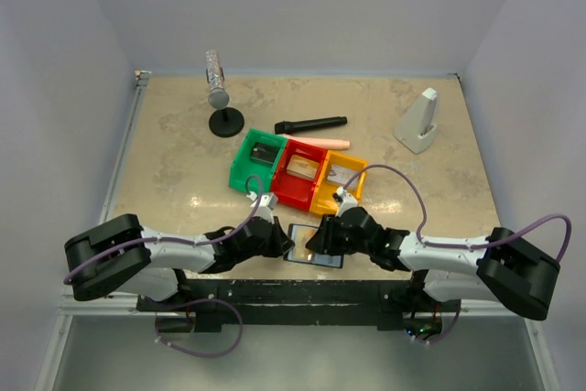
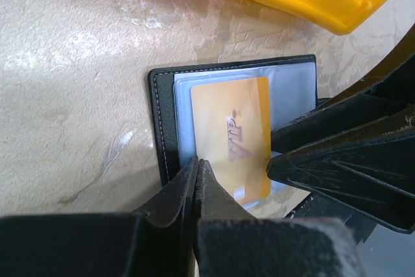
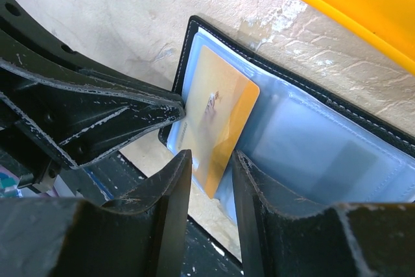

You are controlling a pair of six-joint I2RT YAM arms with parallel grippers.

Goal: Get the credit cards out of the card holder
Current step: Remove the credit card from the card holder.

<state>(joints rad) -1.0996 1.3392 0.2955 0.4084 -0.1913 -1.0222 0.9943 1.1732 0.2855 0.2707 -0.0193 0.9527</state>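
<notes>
The card holder [image 1: 312, 257] lies open on the table near the front edge, bluish-grey inside [image 3: 324, 147] with a black border [image 2: 162, 121]. An orange credit card [image 2: 233, 134] sticks partway out of its clear sleeve, toward the holder's middle. My left gripper [image 2: 196, 163] is shut, its tips resting on the holder's left border beside the card. My right gripper [image 3: 212, 157] is open, its jaws standing either side of the card's protruding corner [image 3: 217, 121] with gaps showing. In the top view the two grippers [image 1: 286, 246] [image 1: 319, 241] meet over the holder.
Green [image 1: 255, 160], red [image 1: 298, 174] and yellow [image 1: 339, 182] bins sit just behind the holder. Farther back are a black stick [image 1: 311, 124], a pink pen [image 1: 327, 141], a grey cylinder on a round stand [image 1: 220, 89] and a white wedge [image 1: 419, 122]. The table's front edge is just below the holder.
</notes>
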